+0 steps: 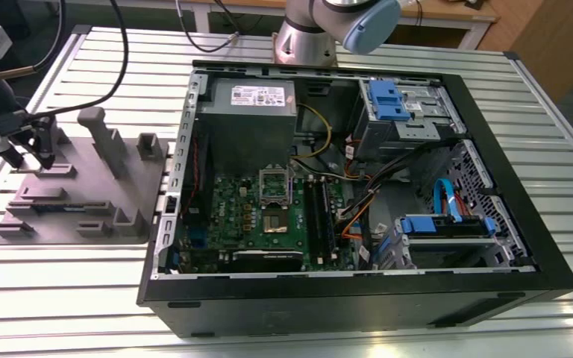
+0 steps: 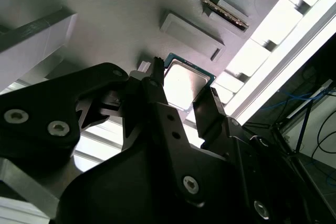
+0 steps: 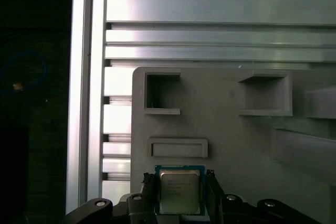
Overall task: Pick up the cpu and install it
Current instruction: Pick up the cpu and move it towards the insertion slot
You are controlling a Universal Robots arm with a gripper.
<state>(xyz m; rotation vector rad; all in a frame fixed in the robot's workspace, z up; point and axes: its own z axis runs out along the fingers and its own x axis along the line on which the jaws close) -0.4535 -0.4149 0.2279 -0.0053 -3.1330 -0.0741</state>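
The dark fingers (image 3: 148, 186) of the gripper (image 3: 179, 181) stand closest to the lens in both wrist views. They are closed on two opposite edges of the cpu (image 3: 179, 195). The cpu is held flat, silvery top up, above the grey holder tray (image 3: 226, 129). In the exterior view the tray rests on the slatted metal table (image 1: 68, 298), just beside the open computer case (image 1: 366, 298), at the exterior view's left.

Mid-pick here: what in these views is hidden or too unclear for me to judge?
1. Second wrist view: the near edge of the cpu is covered by the gripper; grip contact cannot be judged.
2. Exterior view: the gripper's body, cut off by the picture's left edge, hides the spot on the grey tray under it.
3. Exterior view: the socket is too small to tell whether it is empty.
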